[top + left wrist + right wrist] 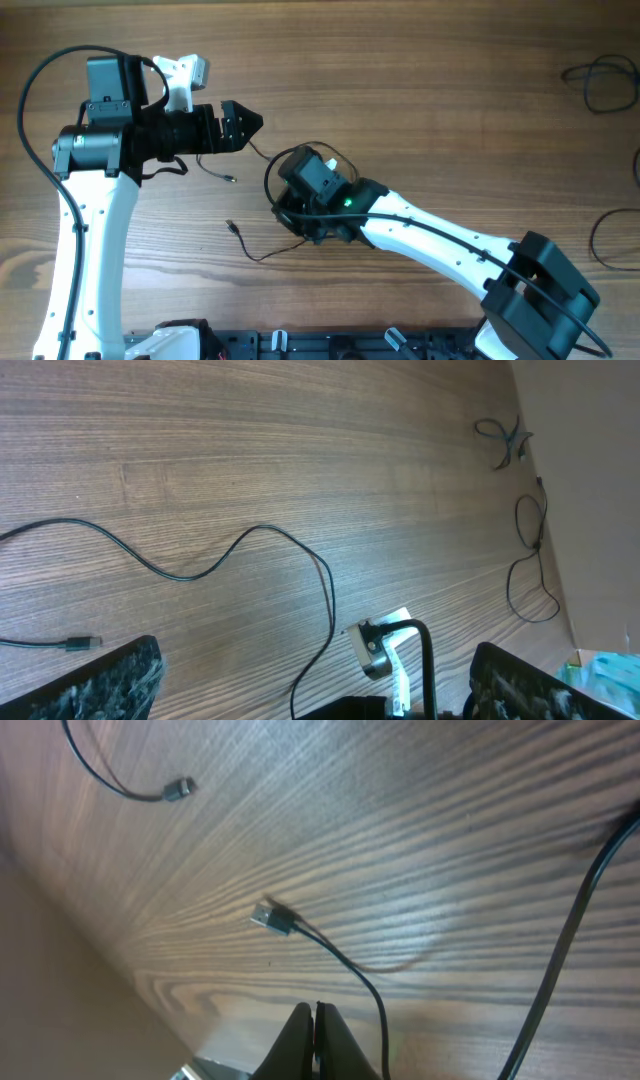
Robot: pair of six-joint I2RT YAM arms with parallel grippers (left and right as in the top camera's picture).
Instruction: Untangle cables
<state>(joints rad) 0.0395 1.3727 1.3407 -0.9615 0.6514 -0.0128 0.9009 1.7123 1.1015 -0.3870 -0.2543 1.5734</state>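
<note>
The right pincer (315,1030) is sitting shut over the table (420,80), cables (272,918) lying just beside it, bare wood stretching to the far edge. The left pincer (318,688) is gaping wide, empty.

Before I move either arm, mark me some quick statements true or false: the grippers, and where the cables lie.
1. The left gripper is open. True.
2. The right gripper is wide open. False: its fingers are pressed together.
3. A plug end lies on the table just ahead of the right gripper's fingertips. True.
4. The left gripper is holding a cable. False: nothing sits between its jaws; a loose cable lies on the wood in front of it.
5. Every cable is at the table's centre. False: more cables lie near the right edge in the overhead view.
</note>
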